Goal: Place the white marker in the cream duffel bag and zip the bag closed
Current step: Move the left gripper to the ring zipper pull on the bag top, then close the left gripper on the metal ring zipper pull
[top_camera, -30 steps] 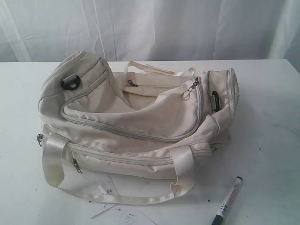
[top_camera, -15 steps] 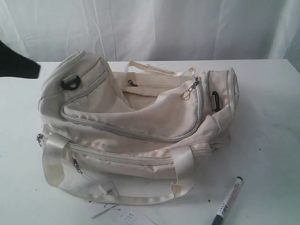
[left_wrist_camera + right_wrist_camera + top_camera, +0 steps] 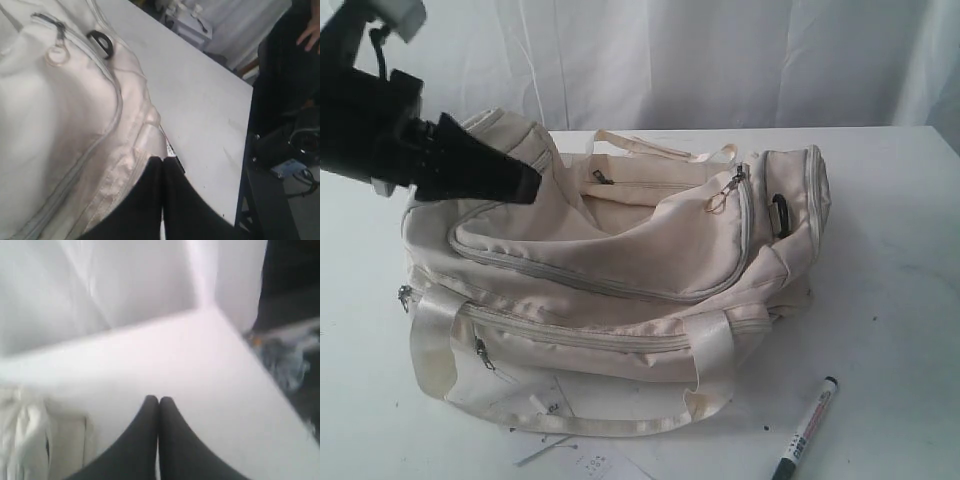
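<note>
Item count, exterior view: one cream duffel bag (image 3: 620, 260), one white marker (image 3: 807, 428), one table (image 3: 890, 230), two handles and two grippers across all views.

The bag lies on the table with its top panel sagging. The near handle (image 3: 705, 360) drapes over the front. The far handle (image 3: 660, 150) rests behind the top. Four grey zipper pulls are visible; the one at the top (image 3: 725, 192) carries a ring. One black strap ring (image 3: 780, 213) shows at the right end.

The marker lies flat on the table, in front of the bag's right corner and apart from it, black end (image 3: 830, 382) pointing toward the camera.

The left gripper (image 3: 525, 185) hovers over the bag's left end with its fingers pressed together and nothing between them. The right gripper (image 3: 159, 400) appears only in its wrist view, fingers likewise together, above bare table.

Limits of view: the marker's lower end is cut off by the frame edge. The left arm covers part of the bag's left end. Paper tags (image 3: 590, 462) are partly cropped. The right wrist view is blurred.
</note>
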